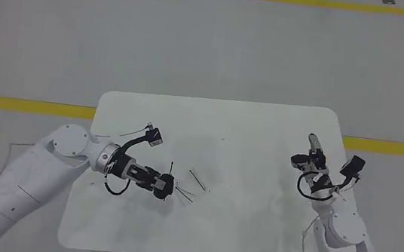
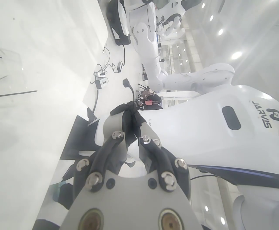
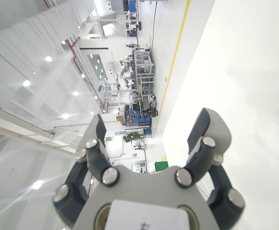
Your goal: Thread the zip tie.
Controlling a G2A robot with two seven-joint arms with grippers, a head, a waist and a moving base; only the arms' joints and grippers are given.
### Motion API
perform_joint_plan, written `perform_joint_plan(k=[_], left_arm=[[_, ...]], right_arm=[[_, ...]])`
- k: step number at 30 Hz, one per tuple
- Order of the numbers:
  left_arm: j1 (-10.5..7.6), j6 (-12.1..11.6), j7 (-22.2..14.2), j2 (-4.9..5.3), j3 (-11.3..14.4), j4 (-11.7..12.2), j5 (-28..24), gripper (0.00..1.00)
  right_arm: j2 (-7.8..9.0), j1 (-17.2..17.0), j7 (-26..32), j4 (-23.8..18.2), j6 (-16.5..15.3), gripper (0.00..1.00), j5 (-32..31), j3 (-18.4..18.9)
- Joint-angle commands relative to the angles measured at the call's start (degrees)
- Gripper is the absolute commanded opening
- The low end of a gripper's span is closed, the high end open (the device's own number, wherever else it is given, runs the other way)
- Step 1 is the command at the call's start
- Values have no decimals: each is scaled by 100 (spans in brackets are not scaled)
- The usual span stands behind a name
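The zip tie (image 2: 132, 95) was pinched in the left gripper (image 2: 130, 130), whose fingertips were pressed together on the black strap. The strap rose past the fingertips in a slight curve and ended in its square head (image 2: 126, 82), which stood free in the air. From above, the left gripper (image 1: 166, 186) sat over the near-left part of the table (image 1: 263, 126), and the held zip tie (image 1: 171, 171) showed as a thin dark line pointing roughly away from the robot. Where the pointed tail ran could not be told, since the gripper hid the lower strap. The right gripper (image 3: 150, 128) was spread wide and held nothing. In the top view the right gripper (image 1: 314, 147) was near the table's right edge, pointing away from the robot and well apart from the zip tie. The strap therefore lay across the table to the left of the right gripper, with its long axis roughly parallel to the direction that gripper pointed. The right arm would probably have to cross most of the table to reach the free end. Two loose ties (image 1: 196, 178) lay on the table just beside the left gripper, and the left wrist camera's cable ran nearer the left edge.
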Motion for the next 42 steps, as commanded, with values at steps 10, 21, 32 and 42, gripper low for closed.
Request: perform_joint_plan(k=[10, 21, 32, 42], left_arm=[[0, 0, 0, 0, 0, 0, 0, 0], [0, 0, 0, 0, 0, 0, 0, 0], [0, 0, 0, 0, 0, 0, 0, 0], [0, 0, 0, 0, 0, 0, 0, 0]], right_arm=[[-29, -95, 59, 7, -213, 100, -174, -104], [-41, 230, 882, 0, -102, 100, -172, -437], [-74, 437, 719, 86, -221, 100, -269, -581], [-85, 587, 990, 111, -165, 100, -11, -611]])
